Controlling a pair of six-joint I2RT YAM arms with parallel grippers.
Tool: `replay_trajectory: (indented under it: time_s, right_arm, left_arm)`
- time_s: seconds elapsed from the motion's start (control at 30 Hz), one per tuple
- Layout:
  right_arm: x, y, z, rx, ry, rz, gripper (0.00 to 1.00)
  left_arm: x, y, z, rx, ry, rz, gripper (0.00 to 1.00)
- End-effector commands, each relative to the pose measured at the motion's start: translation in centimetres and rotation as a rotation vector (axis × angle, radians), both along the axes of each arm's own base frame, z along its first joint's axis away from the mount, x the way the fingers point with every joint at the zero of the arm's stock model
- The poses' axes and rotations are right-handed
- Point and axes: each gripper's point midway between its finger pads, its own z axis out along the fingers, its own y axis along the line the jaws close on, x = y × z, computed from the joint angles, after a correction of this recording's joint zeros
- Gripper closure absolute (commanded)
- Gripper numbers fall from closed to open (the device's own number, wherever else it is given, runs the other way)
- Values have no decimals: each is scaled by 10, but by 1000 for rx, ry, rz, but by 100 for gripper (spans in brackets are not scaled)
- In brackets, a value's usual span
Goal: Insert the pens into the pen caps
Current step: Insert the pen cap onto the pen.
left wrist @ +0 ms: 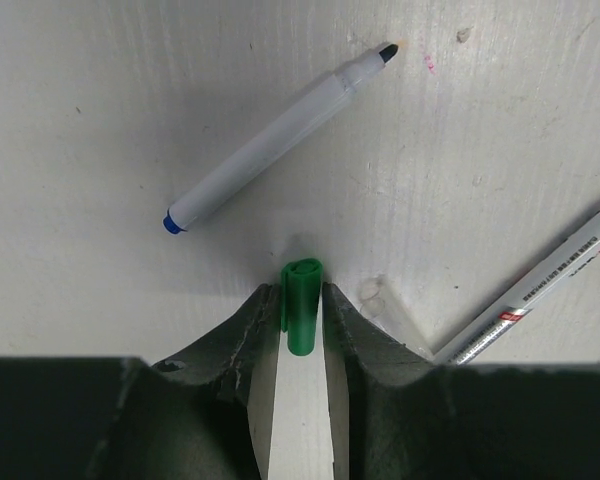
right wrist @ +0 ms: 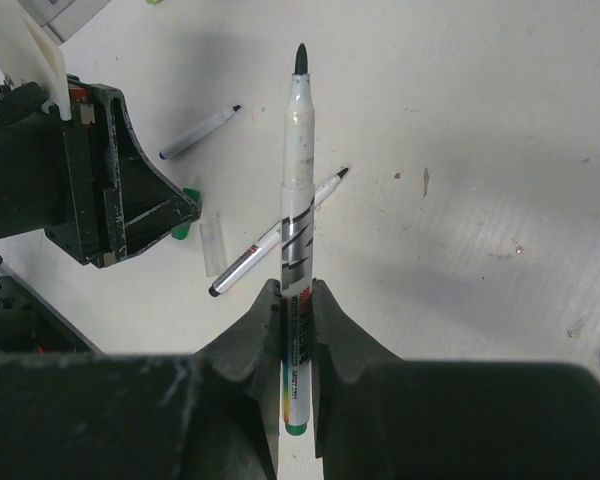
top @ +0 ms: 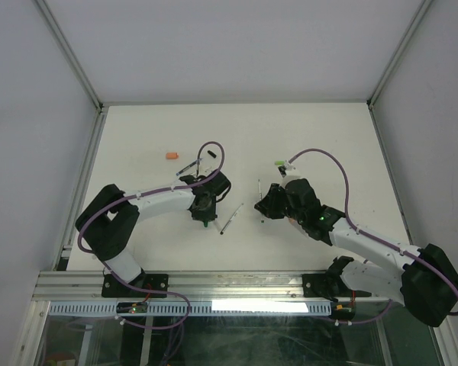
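Orange cap (top: 170,156) lies alone on the table (top: 328,137), far left. Left gripper (left wrist: 302,305) is closing on a dark green cap (left wrist: 303,285); a white pen (left wrist: 270,140) lies just beyond it. Another pen (top: 230,219) lies between the arms. Right gripper (right wrist: 297,300) grasps a black-tipped pen (right wrist: 298,150), tip outward. Light green cap (top: 278,162) lies near.

Lab: white enclosure (top: 229,46), aluminium frame (top: 70,55).

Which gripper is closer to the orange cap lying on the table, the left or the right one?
Left. The left gripper is just below and right of the orange cap in the top view; the right gripper is much farther right.
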Motion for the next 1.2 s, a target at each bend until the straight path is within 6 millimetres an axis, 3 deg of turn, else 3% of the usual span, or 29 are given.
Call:
replay_trajectory:
  time_s: [0.0,0.23,0.47,0.63,0.9,1.13,1.17]
  right_arm:
    - [6,-1,13,32,-49,-18,100]
    - [6,-2,14,29,-50,-22,100]
    - [6,0,14,35,-46,-14,100]
    - [5,7,16,41,-42,22,100]
    - [-3,26,9,72,21,78,100]
    - [-30,62,1,166,94,135,100]
    - [-35,67,-1,182,110,142,100]
  left_arm:
    - [-5,15,-22,100,29,-25,77]
    - [-10,23,-30,136,62,-73,86]
    - [1,14,-8,56,1,-85,89]
    - [8,7,9,-31,-38,-78,85]
    - [10,5,21,-129,-57,-50,84]
    - [11,2,32,-250,-80,-11,84]
    - [13,-1,43,-294,-111,-7,84]
